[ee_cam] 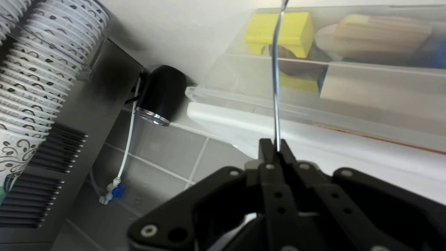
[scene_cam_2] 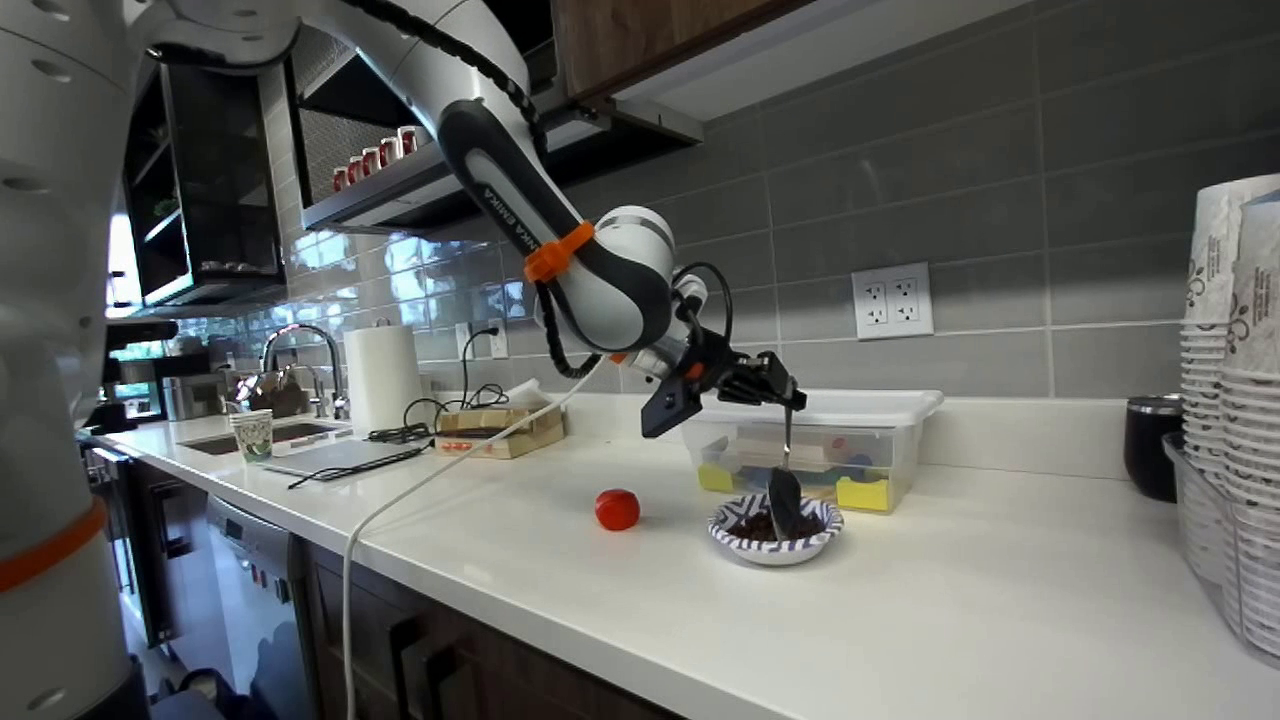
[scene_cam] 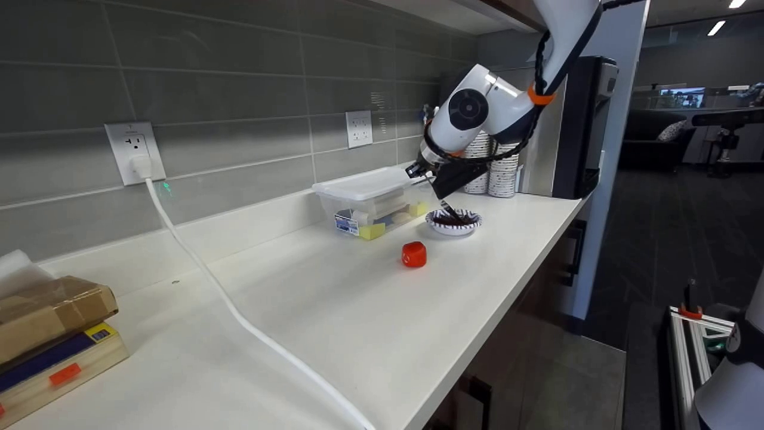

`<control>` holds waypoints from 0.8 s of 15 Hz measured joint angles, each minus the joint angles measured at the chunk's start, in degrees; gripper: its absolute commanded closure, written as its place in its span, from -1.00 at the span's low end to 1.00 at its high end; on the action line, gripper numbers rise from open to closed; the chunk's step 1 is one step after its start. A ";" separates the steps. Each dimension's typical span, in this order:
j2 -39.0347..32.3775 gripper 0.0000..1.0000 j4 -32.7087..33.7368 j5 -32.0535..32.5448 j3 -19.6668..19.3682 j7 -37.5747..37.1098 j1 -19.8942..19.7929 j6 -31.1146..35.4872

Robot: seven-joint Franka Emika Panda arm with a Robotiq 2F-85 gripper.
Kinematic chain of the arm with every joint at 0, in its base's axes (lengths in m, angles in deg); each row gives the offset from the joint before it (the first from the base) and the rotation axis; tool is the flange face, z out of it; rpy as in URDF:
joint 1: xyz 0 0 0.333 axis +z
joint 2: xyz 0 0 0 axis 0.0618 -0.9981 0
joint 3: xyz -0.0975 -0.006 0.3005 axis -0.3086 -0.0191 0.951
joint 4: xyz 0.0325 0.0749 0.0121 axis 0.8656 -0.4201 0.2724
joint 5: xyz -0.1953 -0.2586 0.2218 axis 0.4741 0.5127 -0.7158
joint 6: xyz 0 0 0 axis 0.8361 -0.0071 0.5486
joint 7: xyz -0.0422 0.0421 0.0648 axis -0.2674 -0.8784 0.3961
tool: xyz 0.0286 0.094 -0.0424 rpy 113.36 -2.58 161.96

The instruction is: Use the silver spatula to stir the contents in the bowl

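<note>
The white bowl with a dark blue pattern stands on the counter in both exterior views point(scene_cam: 453, 230) point(scene_cam_2: 778, 553). It holds dark brown crumbly contents point(scene_cam_2: 752, 527). The silver spatula point(scene_cam_2: 785, 500) stands nearly upright with its blade down in the contents. My gripper point(scene_cam_2: 793, 396) is above the bowl and is shut on the thin metal handle. In the wrist view, the fingertips point(ee_cam: 277, 144) pinch the silver spatula's handle point(ee_cam: 275, 80). The blade and the bowl are out of the wrist view. The blade's lower edge is hidden in the contents.
A clear plastic container point(scene_cam_2: 805, 460) with a white lid stands behind the bowl, close to the gripper. A small red object point(scene_cam: 413, 254) lies beside the bowl. Stacked paper cups point(scene_cam_2: 1240, 440) and a black tumbler point(scene_cam_2: 1153, 447) stand farther along. A white cable point(scene_cam: 256, 328) crosses the counter.
</note>
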 measured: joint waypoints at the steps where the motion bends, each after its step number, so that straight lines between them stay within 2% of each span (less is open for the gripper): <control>1: 0.20 0.98 -0.11 -0.75 0.23 0.11 0.12 0.17; 6: 0.86 0.98 -0.26 -4.27 1.40 0.10 0.73 0.32; 12: 0.90 0.98 -0.26 -4.61 2.91 -2.48 1.36 -0.95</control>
